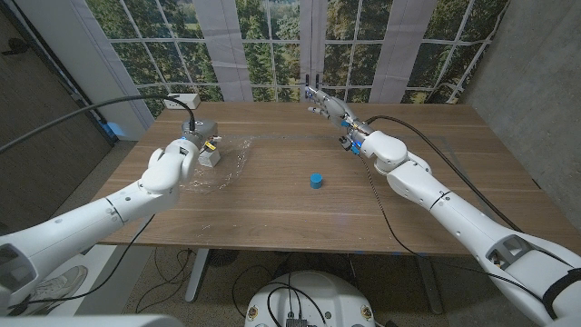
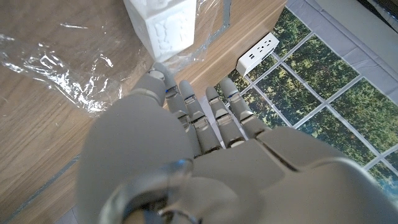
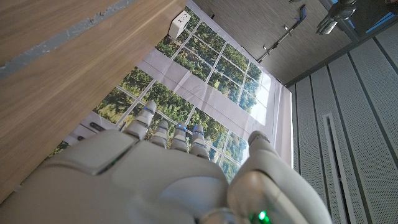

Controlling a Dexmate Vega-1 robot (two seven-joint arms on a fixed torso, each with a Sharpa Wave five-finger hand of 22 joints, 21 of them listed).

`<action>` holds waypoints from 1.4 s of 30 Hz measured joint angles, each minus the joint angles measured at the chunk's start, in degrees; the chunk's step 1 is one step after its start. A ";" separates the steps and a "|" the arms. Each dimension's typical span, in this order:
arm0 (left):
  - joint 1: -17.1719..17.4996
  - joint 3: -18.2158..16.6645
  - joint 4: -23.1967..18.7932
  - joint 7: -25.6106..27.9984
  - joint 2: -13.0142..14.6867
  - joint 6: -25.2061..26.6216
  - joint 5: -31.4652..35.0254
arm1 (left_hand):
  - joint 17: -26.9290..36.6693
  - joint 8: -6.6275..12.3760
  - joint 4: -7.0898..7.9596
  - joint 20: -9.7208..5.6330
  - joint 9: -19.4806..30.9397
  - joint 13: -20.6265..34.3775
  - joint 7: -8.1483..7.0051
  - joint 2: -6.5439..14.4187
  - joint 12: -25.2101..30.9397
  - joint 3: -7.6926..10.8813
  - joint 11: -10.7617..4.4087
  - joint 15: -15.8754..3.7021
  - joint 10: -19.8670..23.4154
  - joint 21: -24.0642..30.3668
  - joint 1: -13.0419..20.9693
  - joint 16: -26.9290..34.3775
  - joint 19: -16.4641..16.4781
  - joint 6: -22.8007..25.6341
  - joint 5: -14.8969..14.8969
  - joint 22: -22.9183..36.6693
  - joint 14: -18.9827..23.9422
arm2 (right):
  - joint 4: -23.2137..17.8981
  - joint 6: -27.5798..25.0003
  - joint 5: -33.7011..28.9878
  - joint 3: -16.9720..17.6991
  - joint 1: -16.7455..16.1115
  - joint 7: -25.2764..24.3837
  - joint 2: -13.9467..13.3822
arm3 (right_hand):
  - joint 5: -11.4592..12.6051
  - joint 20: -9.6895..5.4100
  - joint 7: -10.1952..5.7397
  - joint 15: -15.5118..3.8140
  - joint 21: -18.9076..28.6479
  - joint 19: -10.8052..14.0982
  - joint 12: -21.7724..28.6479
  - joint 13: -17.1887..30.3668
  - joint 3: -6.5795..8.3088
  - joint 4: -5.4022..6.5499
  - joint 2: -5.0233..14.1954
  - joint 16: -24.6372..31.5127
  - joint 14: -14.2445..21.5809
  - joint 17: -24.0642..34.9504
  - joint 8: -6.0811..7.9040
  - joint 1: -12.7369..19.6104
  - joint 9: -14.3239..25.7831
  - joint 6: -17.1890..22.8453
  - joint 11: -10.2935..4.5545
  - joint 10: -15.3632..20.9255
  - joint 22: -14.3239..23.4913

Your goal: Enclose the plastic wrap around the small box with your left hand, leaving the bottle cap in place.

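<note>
Plastic wrap (image 1: 227, 163), crinkled and glossy, underlies the embossed white small box (image 1: 211, 154).

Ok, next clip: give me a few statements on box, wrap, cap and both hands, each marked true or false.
1. The box stands on the wrap. True.
2. The cap lies on the wrap. False: it sits on bare wood, apart from the wrap.
3. The left hand is beside the box. True.
4. The right hand holds the cap. False: it is raised near the table's far edge, holding nothing.
5. The box is fully wrapped. False: the wrap lies spread on the table.
</note>
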 measured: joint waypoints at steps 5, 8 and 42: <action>2.19 -1.14 -1.35 0.40 0.56 1.01 0.97 | 0.37 0.66 0.09 0.31 0.00 0.47 -0.04 -0.30 0.00 -0.37 0.00 0.02 0.00 0.00 -0.30 0.40 -0.31 0.36 0.00 0.00 0.84 | 0.02 -0.65 -0.07 -0.30 0.55 0.16 0.23 | 0.00 0.00 0.00 0.00 0.00 0.00 0.00 0.00 0.00 0.00 0.00 0.00 0.00 0.00 0.00 0.00 0.00 0.00 0.00 0.00 0.00; 3.61 -1.86 -2.03 0.83 0.73 1.83 1.33 | 0.44 0.66 0.09 0.64 0.00 0.74 0.00 -0.30 0.07 -0.37 0.27 -0.12 0.27 0.00 -0.30 1.05 0.01 0.31 0.00 0.00 2.19 | 0.48 -0.89 -0.09 -0.55 1.02 0.38 0.52 | 0.00 0.00 0.00 0.00 0.00 0.00 0.00 0.00 0.00 0.00 0.03 0.00 0.00 0.00 0.00 -0.03 0.00 0.00 0.00 0.00 0.00; 24.98 -12.83 -8.82 29.10 -5.88 10.89 -9.10 | -0.03 -10.03 3.88 2.56 -3.51 -0.55 0.43 1.36 0.80 0.67 4.33 -3.54 10.31 1.43 -19.08 2.18 4.38 -7.43 0.34 -0.11 19.36 | 5.95 -0.05 0.37 -1.17 3.75 1.10 3.09 | 0.00 -0.51 0.00 -0.41 -0.46 0.73 -0.23 0.00 0.47 0.47 0.60 0.00 0.41 0.00 0.00 -0.60 0.00 0.00 -0.22 -0.22 0.00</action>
